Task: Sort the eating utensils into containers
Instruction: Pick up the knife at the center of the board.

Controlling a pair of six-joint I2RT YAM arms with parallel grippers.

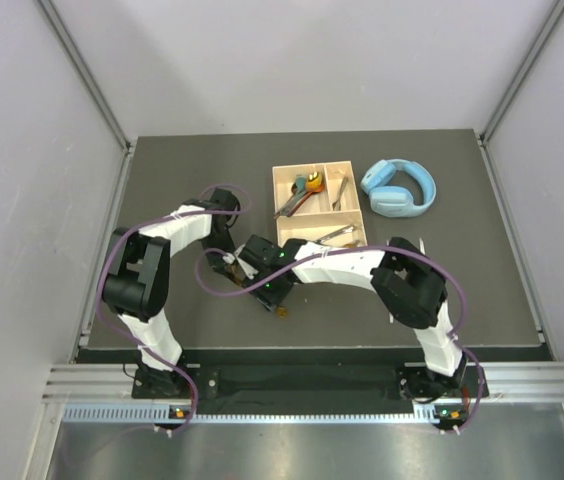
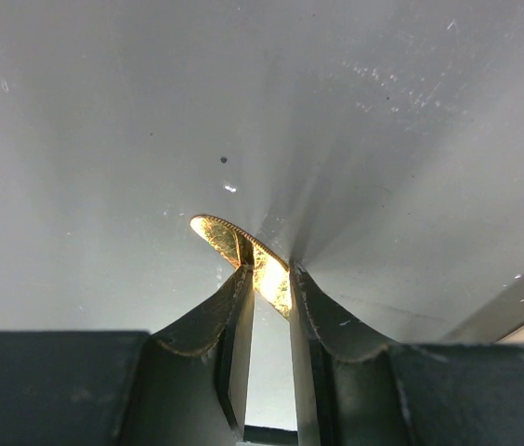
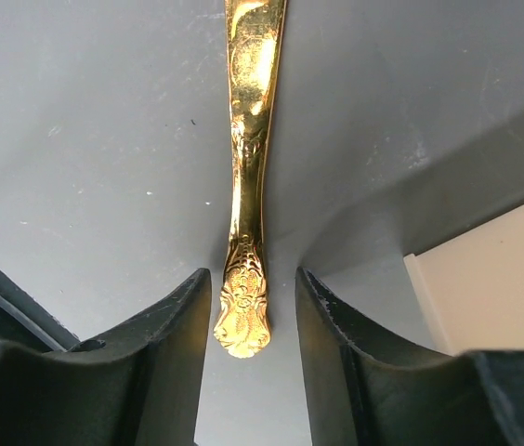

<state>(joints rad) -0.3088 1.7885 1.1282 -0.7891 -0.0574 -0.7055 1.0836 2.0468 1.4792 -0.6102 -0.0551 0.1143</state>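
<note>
Jaws of both arms meet low over the dark table, just left of the near end of the cream tray. The left jaws are clenched on a gold utensil: their tips pinch its bright, fine-toothed edge, and the piece juts up and to the left past them above the grey surface. The right jaws stand apart, gripping nothing. The ornate end of a gold handle sits between them with a gap on either side, and the handle runs straight away from the camera. Whether the two wrist views show the same piece I cannot tell. A corner of the tray shows at the right edge of the right wrist view.

In the tray, coloured spoons and a silvery piece lie in the long left compartment. More silvery cutlery lies across the near compartment. Light-blue headphones rest on the table just right of the tray, not touching it.
</note>
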